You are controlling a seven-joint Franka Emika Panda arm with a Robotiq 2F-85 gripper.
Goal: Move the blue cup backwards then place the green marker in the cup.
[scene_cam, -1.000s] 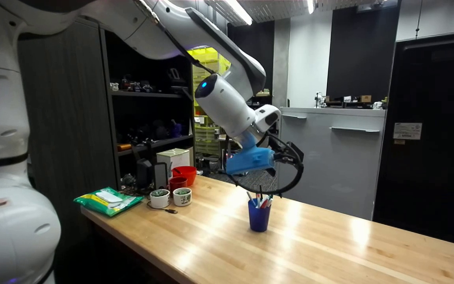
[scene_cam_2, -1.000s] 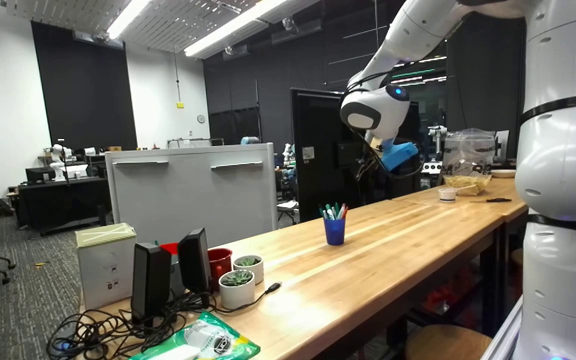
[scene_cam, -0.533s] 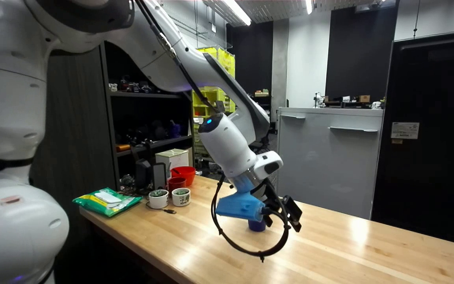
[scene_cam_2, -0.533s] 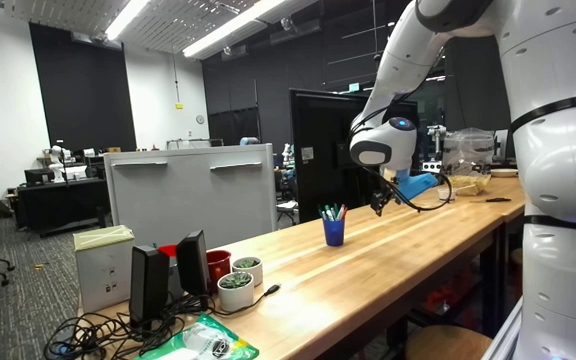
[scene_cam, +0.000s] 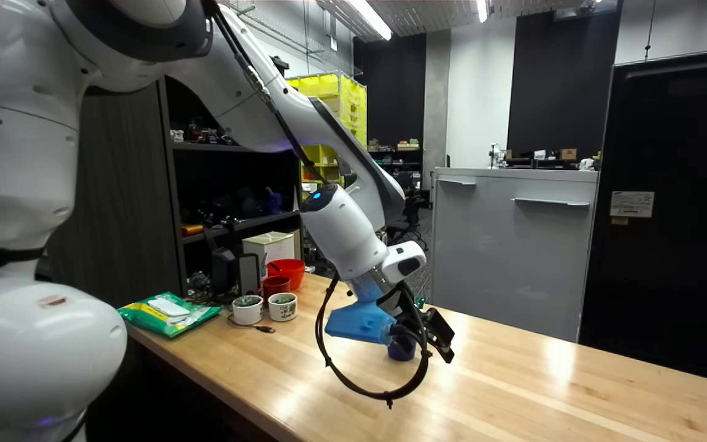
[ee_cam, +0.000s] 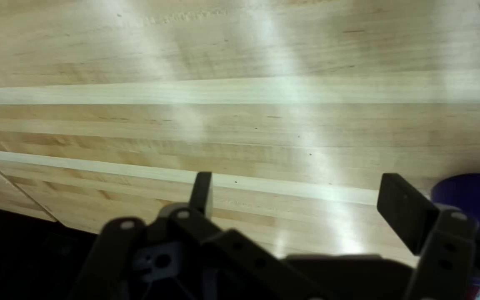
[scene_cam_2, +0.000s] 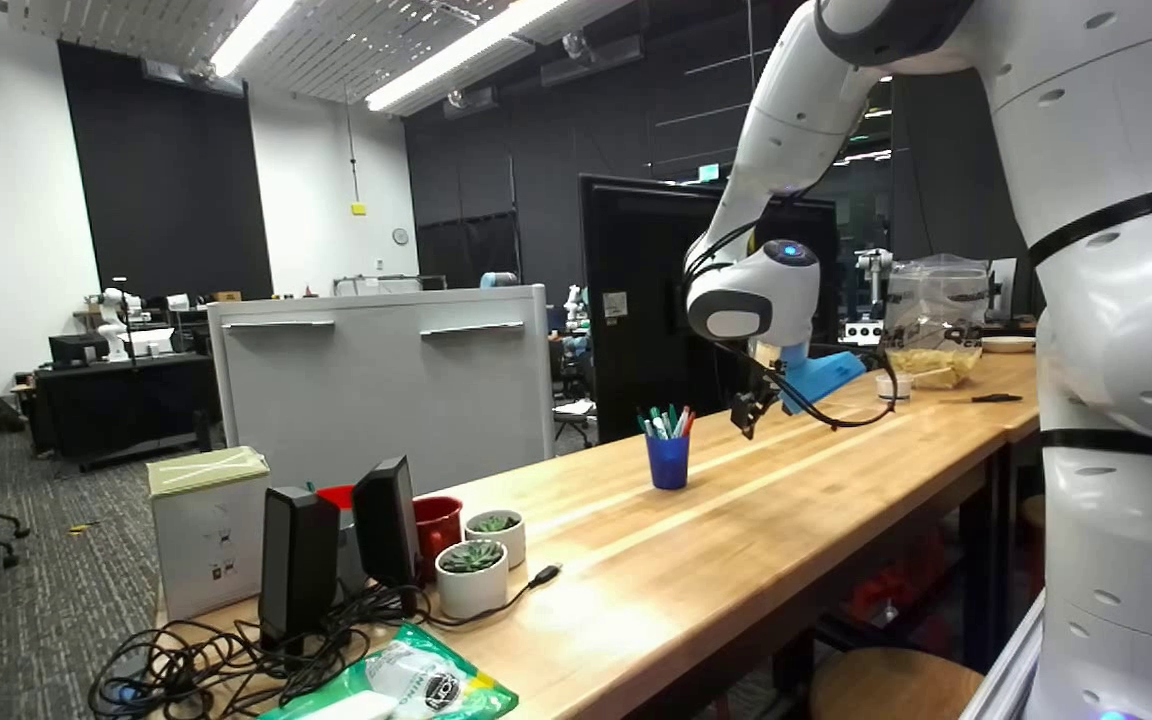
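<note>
The dark blue cup [scene_cam_2: 669, 463] stands upright on the table [scene_cam_2: 626, 580]. Several markers stand in it, some with green caps [scene_cam_2: 673, 414] and one with a red end. I cannot tell which is the green marker. My gripper [scene_cam_2: 746, 416] is above the table, beside the cup and apart from it. In the wrist view the gripper [ee_cam: 296, 193] is open, with bare tabletop between its fingers. The cup [ee_cam: 471, 200] shows there at the right edge, beyond the right finger and partly hidden by it. In an exterior view the gripper hides most of the cup [scene_cam: 401, 352].
Two white plant pots [scene_cam_2: 473, 590], a red mug [scene_cam_2: 438, 525], black speakers [scene_cam_2: 298, 565], cables and a green packet [scene_cam_2: 426, 675] stand at one end of the table. A small white container [scene_cam_2: 894, 388] and a clear bag [scene_cam_2: 936, 310] stand at the far end.
The arm has come down from above the cup's height toward the table, then shifted slightly toward the cup. The cup and markers have not moved.
</note>
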